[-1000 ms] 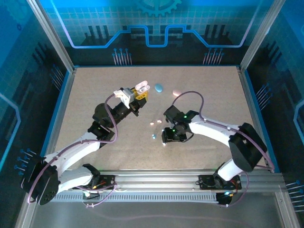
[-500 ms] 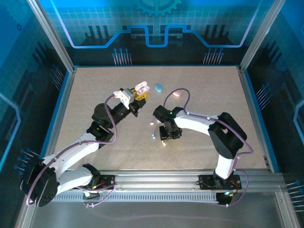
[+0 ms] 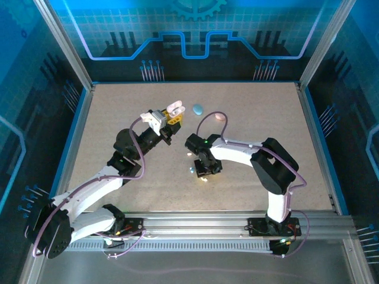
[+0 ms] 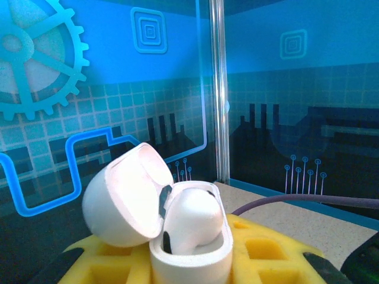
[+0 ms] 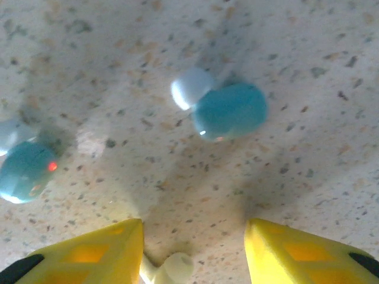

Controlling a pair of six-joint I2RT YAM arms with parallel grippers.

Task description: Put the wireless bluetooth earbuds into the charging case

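Earbuds (image 5: 230,111) lay loose on the speckled table (image 3: 118,130), well apart from the white case (image 4: 189,251). In the right wrist picture, one blue earbud with a pale tip sat right of the middle, near the top. Another blue one (image 5: 23,171) lay at the left edge. The right claw (image 5: 194,232) pointed down at the table just above them. Its two yellow fingers (image 5: 100,251) stood apart and held nothing. A small white bit showed low between them, but what it was could not be told.

Near the top middle of the overhead picture, the left claw (image 3: 172,114) was squeezed tight on the white case. The case stood open, with its lid (image 4: 124,204) tipped to the left. A round white shape sat inside it. Just right of that claw a blue case (image 3: 198,109) lay on the table, and a pink case (image 3: 219,116) lay a little further right.
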